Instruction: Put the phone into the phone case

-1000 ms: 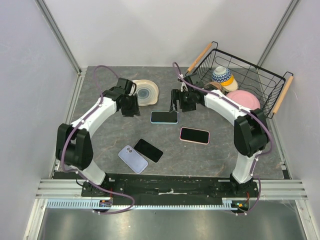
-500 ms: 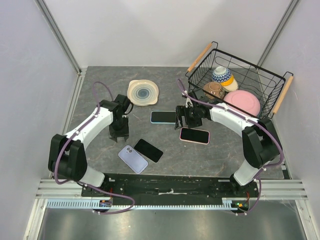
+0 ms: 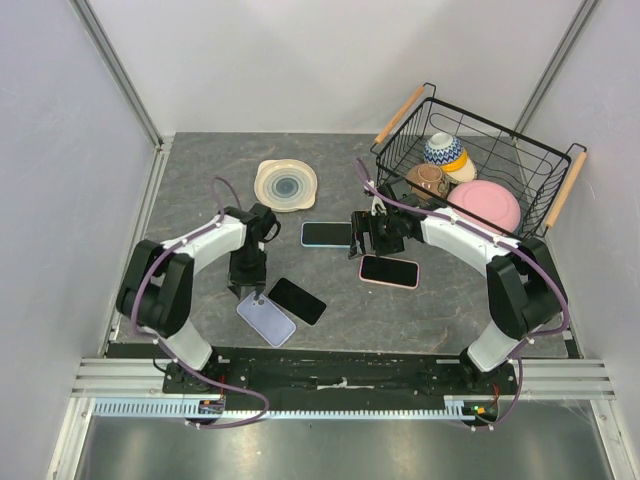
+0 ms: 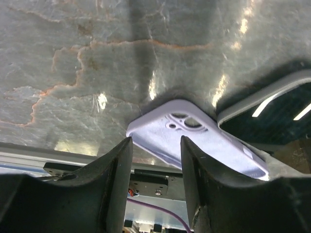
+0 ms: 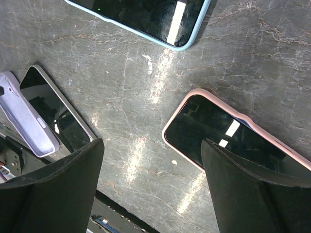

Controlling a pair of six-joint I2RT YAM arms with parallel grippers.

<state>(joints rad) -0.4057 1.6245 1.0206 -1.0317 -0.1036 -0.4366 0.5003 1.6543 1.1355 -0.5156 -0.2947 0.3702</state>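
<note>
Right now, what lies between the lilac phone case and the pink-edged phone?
The black phone lies there, beside the lilac phone case; the rest, up to the pink-edged phone, is bare table. The top view shows it.

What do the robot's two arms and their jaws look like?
The left arm and right arm match: white rounded links joined by bulky black joints, on black bases. A thin purple cable loops loosely along each one. The jaws are plain matte black, thick and gently curved, with no markings visible.
</note>
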